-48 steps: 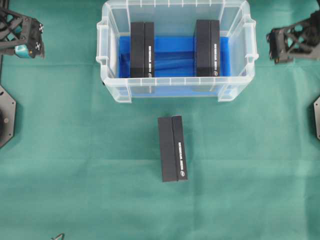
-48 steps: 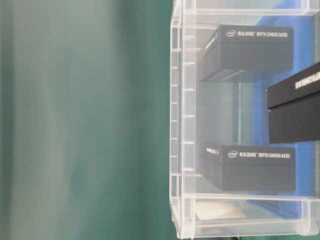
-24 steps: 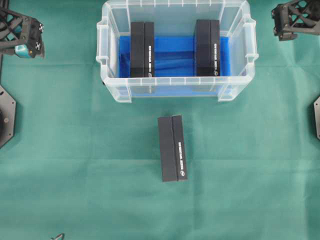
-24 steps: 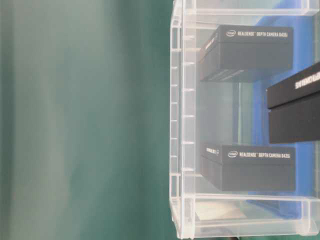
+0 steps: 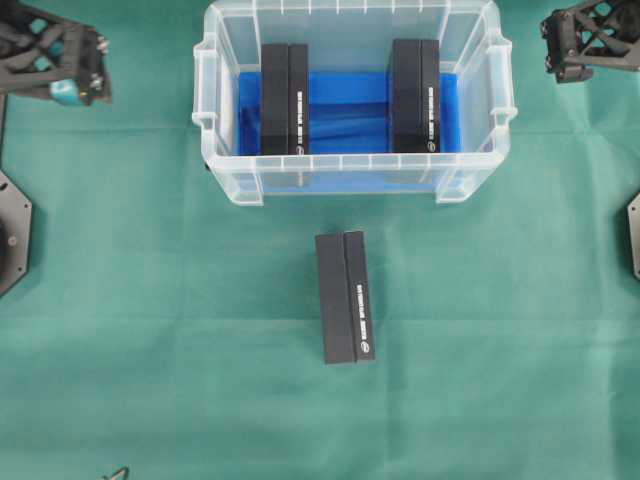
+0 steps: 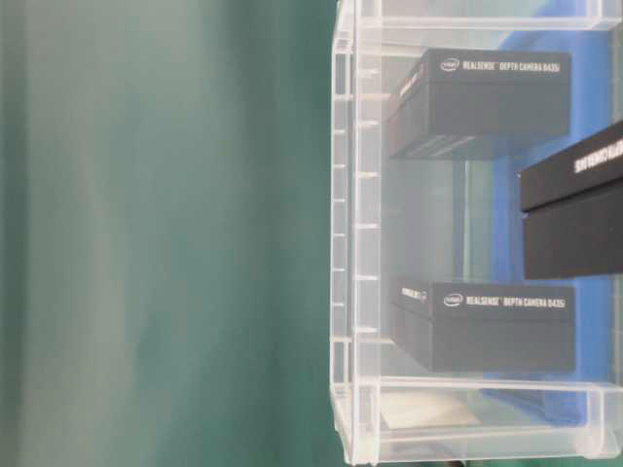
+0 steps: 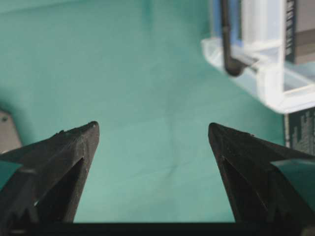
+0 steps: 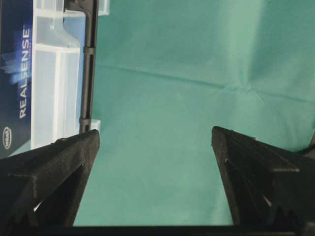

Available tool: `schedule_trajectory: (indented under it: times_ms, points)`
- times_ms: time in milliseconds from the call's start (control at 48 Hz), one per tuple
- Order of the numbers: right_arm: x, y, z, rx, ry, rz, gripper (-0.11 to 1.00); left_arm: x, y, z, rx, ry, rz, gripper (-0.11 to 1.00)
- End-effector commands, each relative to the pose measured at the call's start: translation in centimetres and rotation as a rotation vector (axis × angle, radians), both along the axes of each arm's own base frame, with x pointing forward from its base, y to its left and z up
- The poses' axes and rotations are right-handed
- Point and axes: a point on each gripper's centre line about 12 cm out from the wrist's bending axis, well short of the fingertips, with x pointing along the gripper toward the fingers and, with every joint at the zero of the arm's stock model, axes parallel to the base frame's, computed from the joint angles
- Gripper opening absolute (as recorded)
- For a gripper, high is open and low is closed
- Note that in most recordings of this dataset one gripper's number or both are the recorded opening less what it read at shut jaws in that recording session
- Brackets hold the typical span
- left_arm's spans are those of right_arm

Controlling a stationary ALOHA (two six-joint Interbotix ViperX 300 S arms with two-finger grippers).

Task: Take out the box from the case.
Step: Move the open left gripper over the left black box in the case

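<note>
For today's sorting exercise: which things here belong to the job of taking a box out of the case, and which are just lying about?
Job: case; left box inside; right box inside; box on the cloth.
Lying about: green cloth; black plates at the table's sides.

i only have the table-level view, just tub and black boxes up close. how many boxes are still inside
Observer: Two. The overhead view shows the left box and the right box standing in the tub.
Operator: so the third one i see is outside
Observer: Yes, the third box lies on the green cloth in front of the tub, apart from it.
Operator: where are the arms, i see none
Observer: The left gripper and the right gripper sit at the top corners of the overhead view, either side of the tub.
Operator: holding anything
Observer: No. Both wrist views show fingers spread wide with only cloth between them.
</note>
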Motion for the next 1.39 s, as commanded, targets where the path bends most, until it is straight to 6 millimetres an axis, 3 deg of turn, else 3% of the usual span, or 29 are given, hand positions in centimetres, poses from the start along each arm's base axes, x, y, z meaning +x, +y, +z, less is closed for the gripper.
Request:
schedule_trajectory:
  times_ms: [0, 291, 833, 1103, 1374]
  points:
    - [0.1, -0.1, 0.5, -0.007, -0.019, -0.002, 0.92, 1.2, 0.4, 1.2, 0.017, -0.028, -0.007, 0.93]
    - [0.1, -0.1, 0.5, -0.016, -0.018, 0.006, 0.92, 5.6, 1.2, 1.9, 0.013, -0.023, -0.030, 0.93]
    - [0.2, -0.2, 0.6, -0.033, -0.037, 0.018, 0.92, 15.4, 0.9, 2.5, 0.009, -0.039, -0.100, 0.93]
    - [0.3, -0.3, 0.6, -0.040, -0.041, 0.023, 0.92, 17.9, 0.8, 2.1, -0.004, -0.042, -0.081, 0.93]
    - [0.5, -0.4, 0.8, -0.056, -0.062, 0.033, 0.92, 18.1, 0.8, 1.7, -0.011, -0.007, -0.072, 0.93]
